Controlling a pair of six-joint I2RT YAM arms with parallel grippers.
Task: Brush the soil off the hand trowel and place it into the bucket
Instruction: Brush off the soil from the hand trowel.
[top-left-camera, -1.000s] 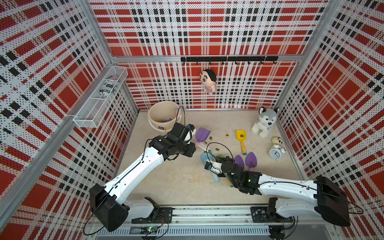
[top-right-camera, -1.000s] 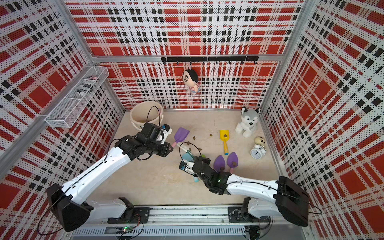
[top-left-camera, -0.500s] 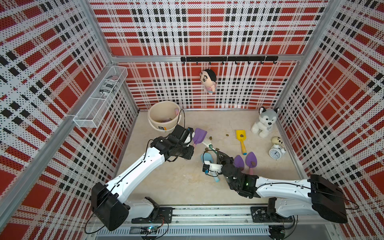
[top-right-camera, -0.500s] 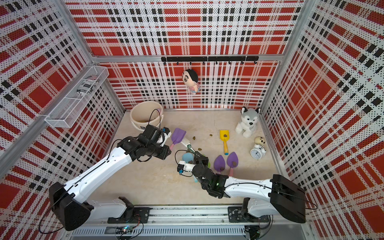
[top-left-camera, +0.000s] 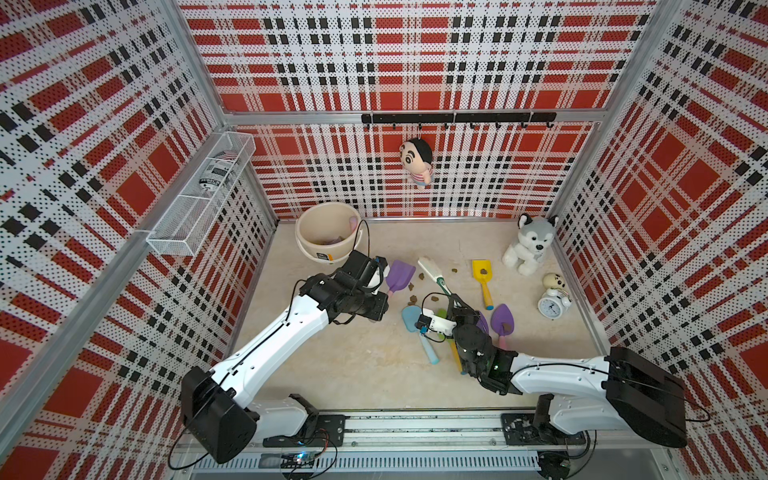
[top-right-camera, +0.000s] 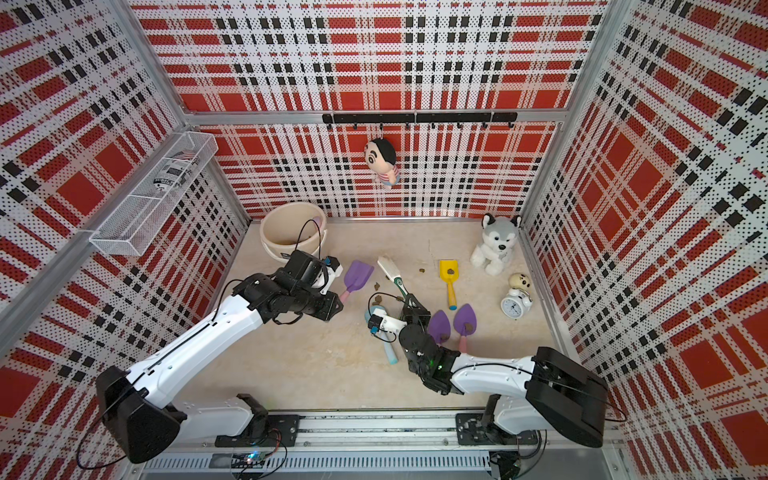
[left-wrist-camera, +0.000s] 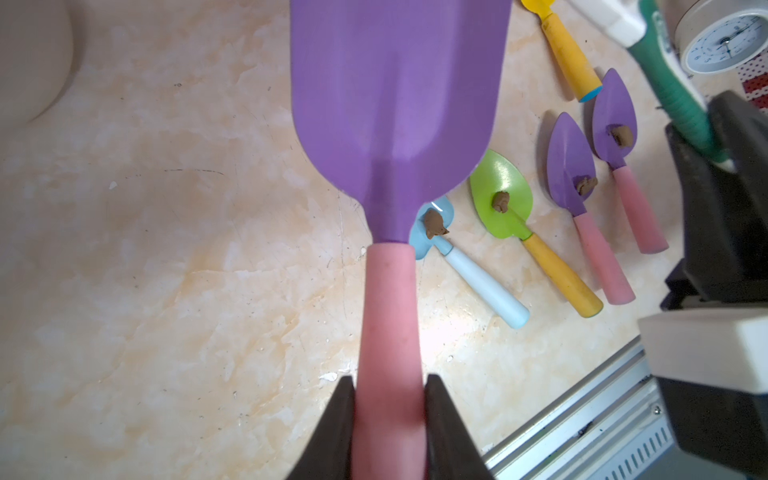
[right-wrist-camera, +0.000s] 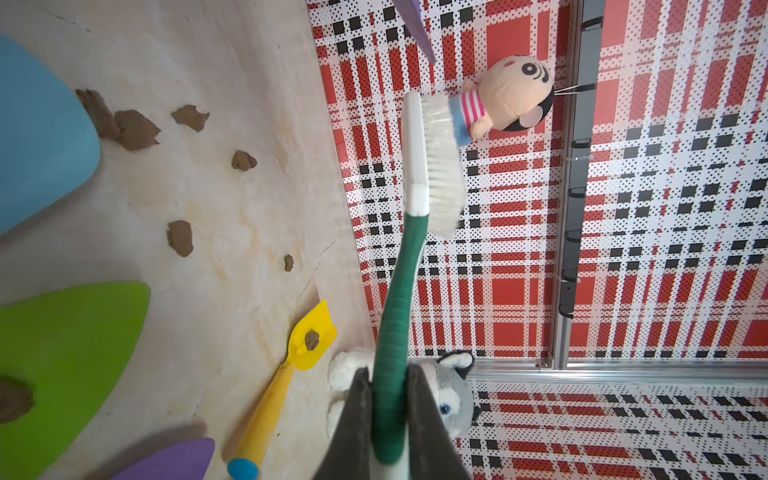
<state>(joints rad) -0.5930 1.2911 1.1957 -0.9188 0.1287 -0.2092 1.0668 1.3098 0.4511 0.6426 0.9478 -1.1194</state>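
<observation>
Purple trowel (left-wrist-camera: 399, 104) juts ahead of the left gripper (left-wrist-camera: 390, 380), apparently held aloft.

L arm (top-left-camera: 286, 328) runs from its base at near-left, white link slanting up toward far-centre, black wrist section bent to the right. L gripper (top-left-camera: 385, 289) is off the desk, pointing right & far. Its jaws are clamped on the pink handle of the purple trowel (left-wrist-camera: 399, 104); in the wrist view both fingers (left-wrist-camera: 336, 415) press the handle's sides.

R arm (top-left-camera: 557, 374) lies low from its near-right base, stretched left toward desk centre, wrist rolled w/ the cam housing on its left side. R gripper (top-left-camera: 451, 300) aims far, jaws closed tight on the green handle of the brush (right-wrist-camera: 399, 291), held slanting up. The grippers are near each other, not touching.
</observation>
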